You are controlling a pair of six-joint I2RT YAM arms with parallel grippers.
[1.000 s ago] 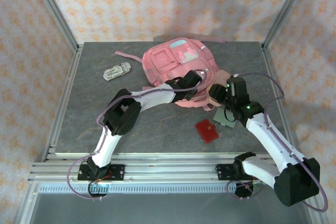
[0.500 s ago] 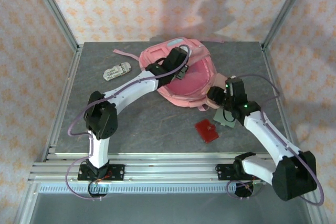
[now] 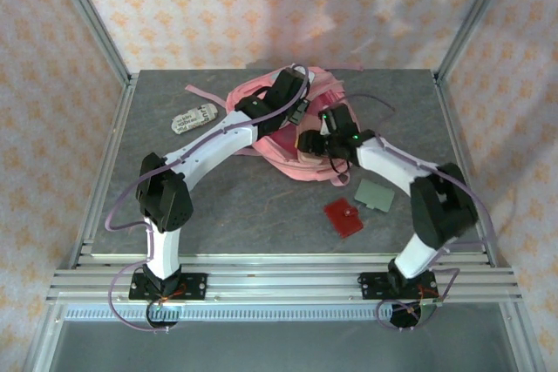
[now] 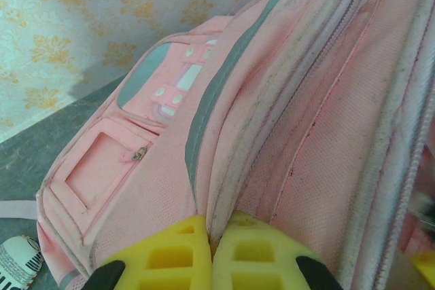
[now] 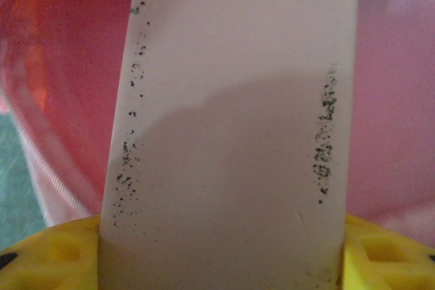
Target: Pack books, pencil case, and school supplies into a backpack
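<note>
If card, smooth slab [image 5: 231, 134]; woven backpack [image 4: 285, 140].

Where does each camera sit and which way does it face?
Top external: above, behind the robot, looking down on table, left arm, right arm, backpack.
Left wrist: faces the backpack's front; left gripper pinches a seam.
Right wrist: faces pink fabric; right gripper holds a pale flat item.
Shared: top and left wrist show the patterned pencil case.

— Lab robot cell, no question: aluminium frame posts [image 3: 91, 16] box in a grey tabletop [image 3: 235, 206].
— And two arms [image 3: 209, 147] bolted to a slotted rail [image 3: 279, 283], with printed backdrop panels [image 3: 261, 6] for walls.
</note>
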